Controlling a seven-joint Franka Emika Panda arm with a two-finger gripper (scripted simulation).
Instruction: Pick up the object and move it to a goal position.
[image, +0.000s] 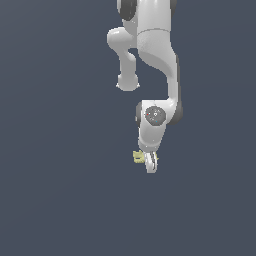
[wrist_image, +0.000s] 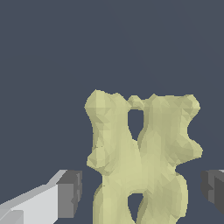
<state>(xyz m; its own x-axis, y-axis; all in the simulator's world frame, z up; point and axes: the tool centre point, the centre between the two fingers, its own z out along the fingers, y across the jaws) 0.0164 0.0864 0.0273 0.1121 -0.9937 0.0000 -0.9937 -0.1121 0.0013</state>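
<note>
**Object between spread jaws, no contact seen**

The object (wrist_image: 142, 162), pale yellow, lumpy and pierced by holes, is seen against the dark grey background (image: 55, 200). In the wrist view it sits between the two dark pads (wrist_image: 70, 194), with a gap visible on each side. The gripper (image: 150, 162) hangs low over it, jaws apart. In the exterior view the object (image: 138, 157) shows just at the gripper's left.

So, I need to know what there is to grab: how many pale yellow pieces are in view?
1. The yellow piece lies between the fingers of the open pincer; in the exterior view it shows at the arm's tip. Nothing else yellow appears.
</note>
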